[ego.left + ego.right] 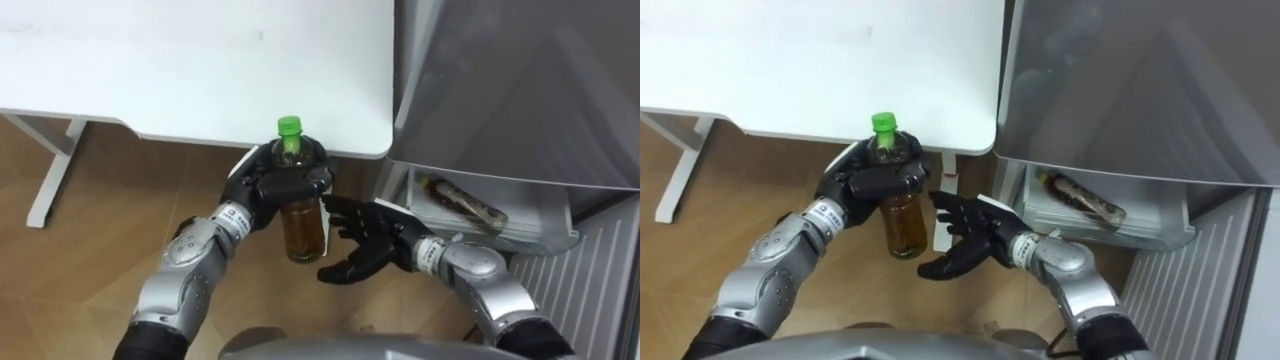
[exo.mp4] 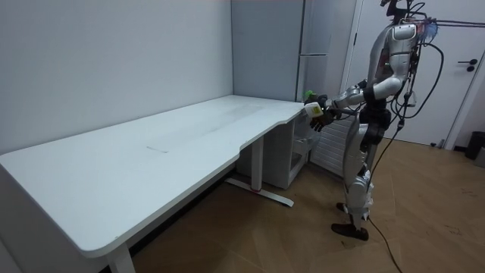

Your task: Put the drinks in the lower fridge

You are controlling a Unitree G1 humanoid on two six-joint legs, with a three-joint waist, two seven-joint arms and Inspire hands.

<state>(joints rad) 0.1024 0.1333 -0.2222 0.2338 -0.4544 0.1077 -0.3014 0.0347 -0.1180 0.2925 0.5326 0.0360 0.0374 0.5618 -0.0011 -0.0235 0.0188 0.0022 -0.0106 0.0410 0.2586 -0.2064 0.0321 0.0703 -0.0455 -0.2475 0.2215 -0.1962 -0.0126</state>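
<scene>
A clear bottle of brown drink (image 1: 303, 222) with a green cap (image 1: 289, 126) hangs upright in front of me, below the white table's near edge. My left hand (image 1: 268, 190) is shut on its upper part, fingers curled round the shoulder. My right hand (image 1: 362, 243) is open just right of the bottle, fingers spread toward it, not touching as far as I can see. The lower fridge compartment (image 1: 490, 215) stands open at the right, with another bottle (image 1: 462, 200) lying on its side inside. In the room view I stand beside the fridge (image 2: 314, 91), holding the bottle (image 2: 311, 108) out.
The white table (image 1: 190, 70) fills the upper left; its leg (image 1: 55, 170) reaches the wooden floor at the left. The grey fridge door (image 1: 520, 80) looms at the upper right, and a ribbed white panel (image 1: 590, 280) stands at the lower right.
</scene>
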